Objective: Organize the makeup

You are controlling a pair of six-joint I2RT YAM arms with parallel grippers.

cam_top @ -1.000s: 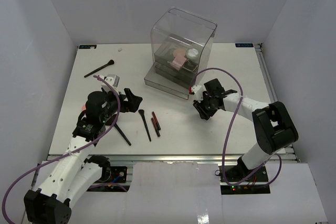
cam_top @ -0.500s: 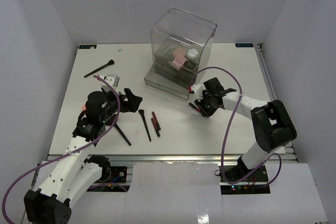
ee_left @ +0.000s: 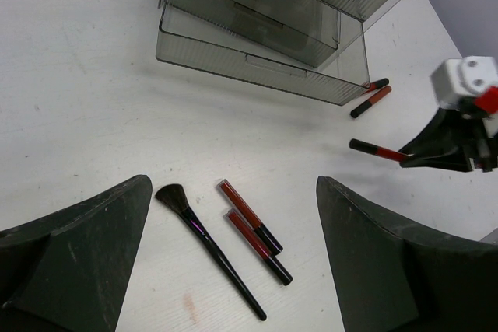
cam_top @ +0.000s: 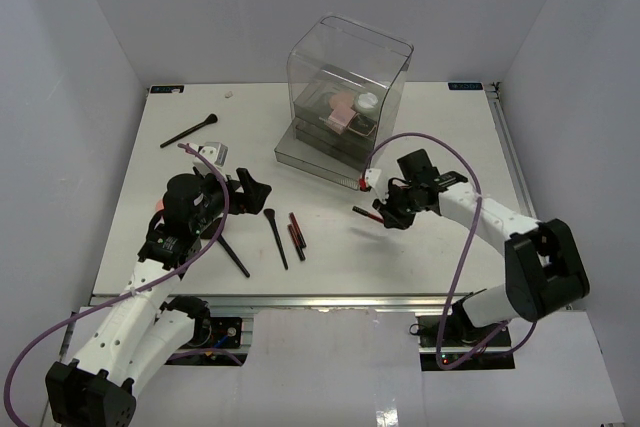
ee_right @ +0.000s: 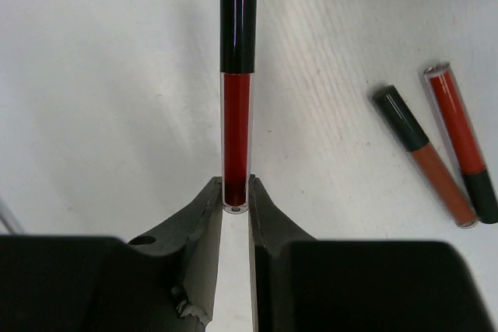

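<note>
My right gripper [cam_top: 388,213] is shut on a thin red-and-black stick [ee_right: 236,75] and holds it level just above the table; the stick [cam_top: 366,213] points left. Two more sticks [ee_right: 424,153] lie beside it near the drawer. My left gripper [cam_top: 255,191] is open and empty, above two red-and-black sticks [ee_left: 249,215] and a black-handled brush [ee_left: 208,250]. Another brush [cam_top: 232,255] lies under the left arm. A third brush [cam_top: 190,131] lies at the back left.
The tall clear plastic box [cam_top: 350,57] stands at the back middle, its bottom dark drawer [cam_top: 318,159] pulled out. Pink compacts [cam_top: 343,112] and a white round jar [cam_top: 368,102] sit inside it. Grey walls close in both sides.
My right gripper has risen off the table with the stick in it, and the right arm's elbow has swung to the right. The left arm has not moved.
</note>
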